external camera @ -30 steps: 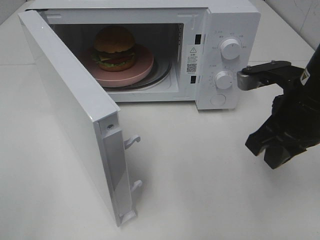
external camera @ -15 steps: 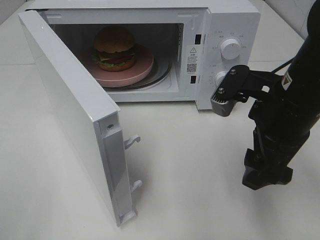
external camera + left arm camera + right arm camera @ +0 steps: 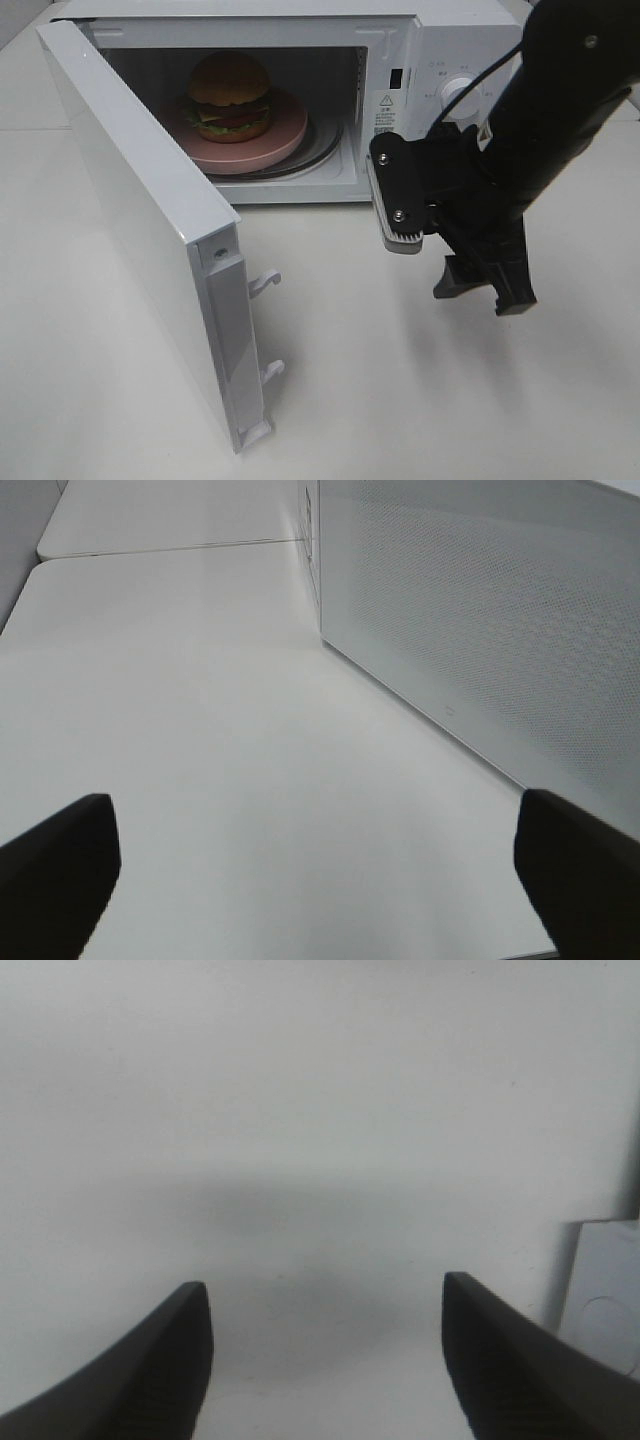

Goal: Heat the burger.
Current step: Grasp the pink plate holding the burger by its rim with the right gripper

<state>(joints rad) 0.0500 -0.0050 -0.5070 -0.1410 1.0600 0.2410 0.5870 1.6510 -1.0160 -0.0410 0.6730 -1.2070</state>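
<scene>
White desk (image 3: 420,400) fills the scene, with a white microwave (image 3: 470,40) standing at the back. Its door (image 3: 130,210) is swung wide open to the left. The black right arm (image 3: 540,120) reaches in from the upper right, crossing the microwave's right side, wrist bent downward. A round pink plate (image 3: 290,135) sits inside the microwave, and the burger (image 3: 230,95) rests on it. The right fingers (image 3: 510,285) point down toward the desk, spread apart and holding nothing. The left fingers (image 3: 60,865), visible only from the wrist camera, are spread wide and empty, near a white dotted panel (image 3: 500,630).
</scene>
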